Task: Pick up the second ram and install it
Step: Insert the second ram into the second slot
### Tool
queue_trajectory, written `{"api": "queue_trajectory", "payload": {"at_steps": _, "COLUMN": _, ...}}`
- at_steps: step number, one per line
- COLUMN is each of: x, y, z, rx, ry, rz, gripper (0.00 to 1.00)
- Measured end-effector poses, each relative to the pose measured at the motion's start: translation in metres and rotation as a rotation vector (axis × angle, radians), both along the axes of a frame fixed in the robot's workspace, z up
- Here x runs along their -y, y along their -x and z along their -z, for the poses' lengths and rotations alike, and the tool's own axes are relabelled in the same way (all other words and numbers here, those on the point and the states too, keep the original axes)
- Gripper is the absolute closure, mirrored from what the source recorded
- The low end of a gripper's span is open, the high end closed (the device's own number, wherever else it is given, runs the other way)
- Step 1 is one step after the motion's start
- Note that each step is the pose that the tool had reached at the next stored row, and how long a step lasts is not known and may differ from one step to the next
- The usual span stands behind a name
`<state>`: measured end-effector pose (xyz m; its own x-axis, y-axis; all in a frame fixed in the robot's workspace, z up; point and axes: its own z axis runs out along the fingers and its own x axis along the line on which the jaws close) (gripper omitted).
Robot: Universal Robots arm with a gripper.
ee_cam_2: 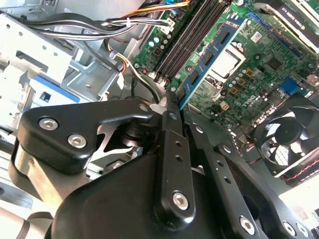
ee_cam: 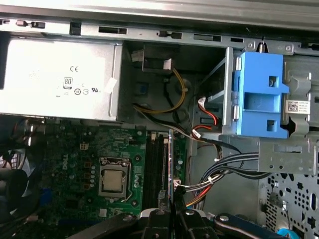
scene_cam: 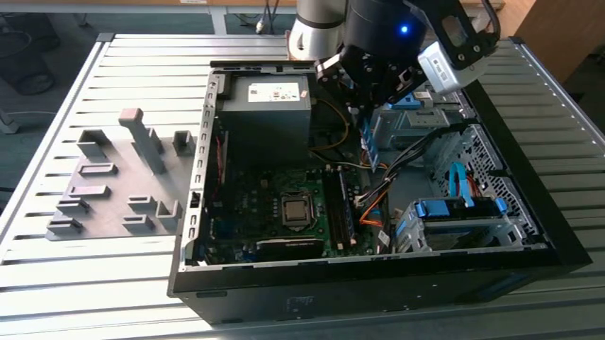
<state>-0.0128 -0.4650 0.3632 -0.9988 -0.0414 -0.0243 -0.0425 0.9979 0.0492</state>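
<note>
Closest to my second wrist view sit the black metal fingers (ee_cam_2: 172, 107) of the gripper (scene_cam: 370, 117), clenched on the second ram (ee_cam_2: 212, 55), a thin blue-green circuit-board stick with dark chips. I see it held edge-on in the first wrist view (ee_cam: 171, 164), hanging above the long black memory slots (ee_cam: 157, 167) of the green motherboard (scene_cam: 274, 195), beside the silver processor socket (ee_cam: 113, 179). The open black computer case (scene_cam: 378, 283) lies on the slatted grey tabletop (scene_cam: 76, 283), with grey plastic fixture blocks (scene_cam: 113, 184) near the tabletop's edge at the exterior view's left.
</note>
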Motion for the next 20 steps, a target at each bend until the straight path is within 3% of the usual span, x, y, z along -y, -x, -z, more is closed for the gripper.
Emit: {"api": "queue_trajectory", "payload": {"at_steps": 20, "x": 0.0070, "y": -0.002, "z": 0.0134, "rx": -0.0076, "ry": -0.0002, "rz": 0.043, "gripper": 0.86}}
